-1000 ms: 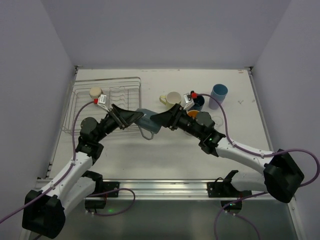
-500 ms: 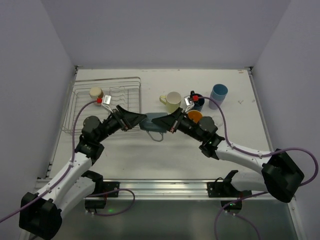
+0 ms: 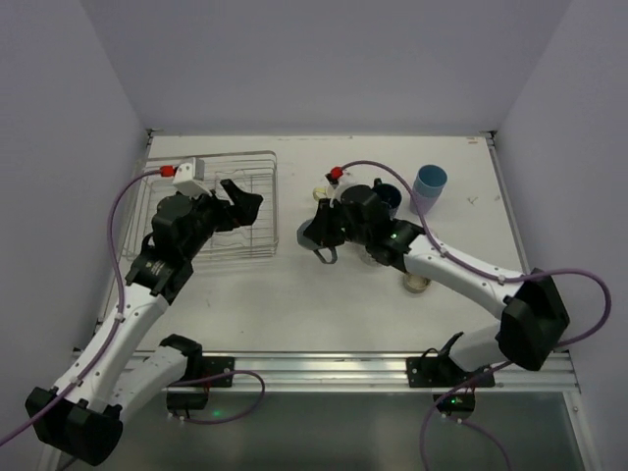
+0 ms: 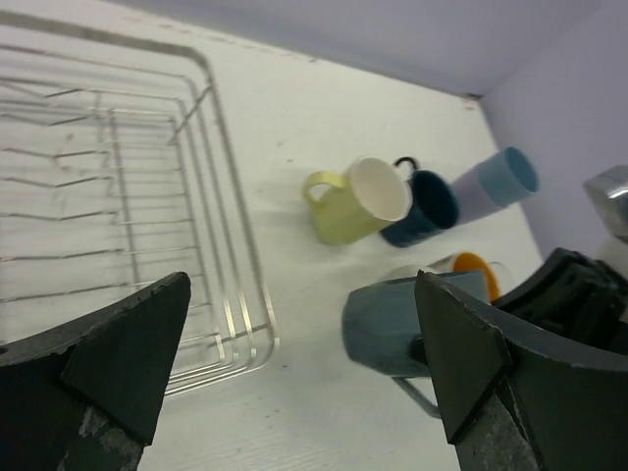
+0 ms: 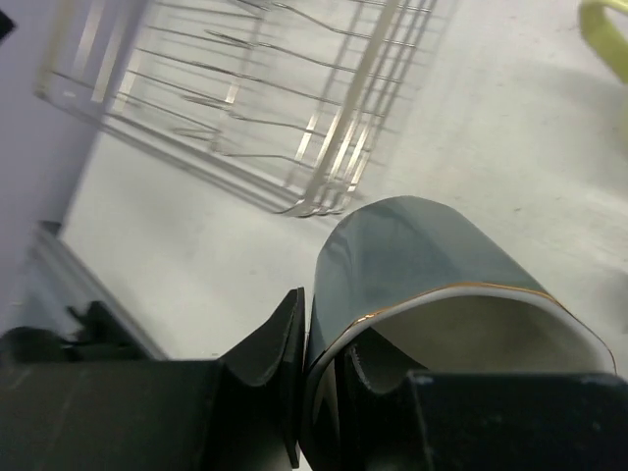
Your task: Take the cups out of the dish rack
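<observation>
My right gripper [image 5: 324, 373] is shut on the grey mug [image 5: 432, 275], one finger outside its wall and one inside its gold-edged rim. In the top view that mug [image 3: 312, 235] hangs just right of the dish rack [image 3: 260, 162], with the right gripper [image 3: 322, 228] on it. My left gripper [image 3: 238, 204] stands open over the rack's right half with nothing in it. In the left wrist view its fingers [image 4: 461, 353] are spread wide. Beyond them are the grey mug [image 4: 392, 319], a pale yellow mug [image 4: 358, 201], a navy mug [image 4: 427, 204], a light blue tumbler [image 4: 496, 182] and an orange-inside cup [image 4: 469, 265].
The navy mug [image 3: 389, 195] and the light blue tumbler [image 3: 429, 182] stand at the back right of the table. A pale cup [image 3: 417, 285] peeks out beneath my right forearm. The wire rack [image 5: 265, 98] lies ahead and left of the held mug. Walls close in both sides.
The left gripper has opened, let go of the grey mug and drawn back over the rack. The right gripper has shut on the mug's rim and now holds it alone.
</observation>
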Robot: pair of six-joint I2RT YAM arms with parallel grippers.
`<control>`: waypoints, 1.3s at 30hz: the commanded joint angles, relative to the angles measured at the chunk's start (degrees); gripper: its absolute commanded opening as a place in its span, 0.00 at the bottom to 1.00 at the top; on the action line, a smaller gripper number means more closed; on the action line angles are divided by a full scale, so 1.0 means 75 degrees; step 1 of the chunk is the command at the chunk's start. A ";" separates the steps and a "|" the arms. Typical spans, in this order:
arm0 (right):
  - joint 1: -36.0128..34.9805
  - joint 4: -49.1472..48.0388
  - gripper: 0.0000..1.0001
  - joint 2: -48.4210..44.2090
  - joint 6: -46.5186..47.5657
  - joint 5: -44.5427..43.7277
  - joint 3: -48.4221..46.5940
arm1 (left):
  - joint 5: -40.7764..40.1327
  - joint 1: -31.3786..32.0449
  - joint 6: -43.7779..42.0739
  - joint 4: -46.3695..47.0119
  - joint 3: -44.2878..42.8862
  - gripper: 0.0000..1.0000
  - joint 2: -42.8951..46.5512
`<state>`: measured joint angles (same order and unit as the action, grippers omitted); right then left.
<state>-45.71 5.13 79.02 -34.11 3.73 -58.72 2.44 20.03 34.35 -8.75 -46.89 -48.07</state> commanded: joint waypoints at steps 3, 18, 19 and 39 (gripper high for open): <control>-0.0069 0.1904 0.00 0.1356 0.2038 -0.0823 -0.1963 | -0.2198 -0.0011 -0.0970 -0.0848 -0.0555 1.00 -0.0923; -0.0432 0.2868 0.15 0.3608 0.2661 -0.1271 -0.3339 | -0.2036 -0.2330 -0.1075 -0.0848 -0.3015 1.00 -0.4765; -0.0432 0.2833 0.24 0.3596 0.2649 -0.1236 -0.3327 | -0.2175 -0.2377 -0.1122 -0.0988 -0.3168 1.00 -0.4979; -0.0456 0.2270 0.91 0.1230 0.2275 -0.0837 -0.2027 | -0.3067 -0.2987 -0.1697 -0.0544 -0.4071 0.90 -0.7159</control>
<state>-48.84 24.34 92.82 -16.05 -4.03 -75.85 -17.85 -1.85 23.51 -15.51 -74.54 -99.83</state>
